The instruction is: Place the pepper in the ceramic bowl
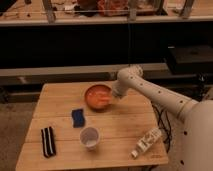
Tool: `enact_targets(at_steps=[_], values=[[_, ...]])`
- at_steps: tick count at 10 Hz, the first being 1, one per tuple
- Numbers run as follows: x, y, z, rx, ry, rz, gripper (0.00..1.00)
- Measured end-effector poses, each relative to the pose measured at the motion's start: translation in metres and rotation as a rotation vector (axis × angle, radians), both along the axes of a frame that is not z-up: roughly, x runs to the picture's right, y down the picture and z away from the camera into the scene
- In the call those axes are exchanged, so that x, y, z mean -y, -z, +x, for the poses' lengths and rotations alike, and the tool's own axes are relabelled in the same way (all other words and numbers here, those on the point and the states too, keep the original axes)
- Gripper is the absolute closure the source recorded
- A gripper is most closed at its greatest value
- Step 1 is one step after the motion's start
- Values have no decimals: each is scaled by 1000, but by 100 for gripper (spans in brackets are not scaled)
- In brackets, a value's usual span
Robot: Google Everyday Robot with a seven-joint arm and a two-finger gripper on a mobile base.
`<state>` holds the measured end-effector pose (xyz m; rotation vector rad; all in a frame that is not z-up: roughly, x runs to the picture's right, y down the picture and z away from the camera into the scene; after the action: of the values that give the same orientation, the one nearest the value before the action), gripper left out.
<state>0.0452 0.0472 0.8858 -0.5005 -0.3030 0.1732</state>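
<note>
The ceramic bowl [95,91], round and glossy orange, stands at the back middle of the wooden table [60,100]. A paler elongated orange streak inside the bowl looks like the pepper [103,99], lying in its right half. My gripper [114,95] is at the bowl's right rim, at the end of the white arm [155,92] that reaches in from the right. The gripper's tip blends with the bowl's edge.
A blue rectangular block [78,117] lies in front of the bowl. A small white cup [89,137] stands near the front edge. A black striped object [48,141] lies front left. A white bottle [146,142] lies front right. A dark shelf runs behind.
</note>
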Motion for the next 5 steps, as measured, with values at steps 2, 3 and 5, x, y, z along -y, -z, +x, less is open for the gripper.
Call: enact_targets(at_steps=[2,3,5], values=[[1,-1,0,0,0,0,70],[2,-1,-1,0,0,0,62],[3,-2,-1,0,0,0,59]])
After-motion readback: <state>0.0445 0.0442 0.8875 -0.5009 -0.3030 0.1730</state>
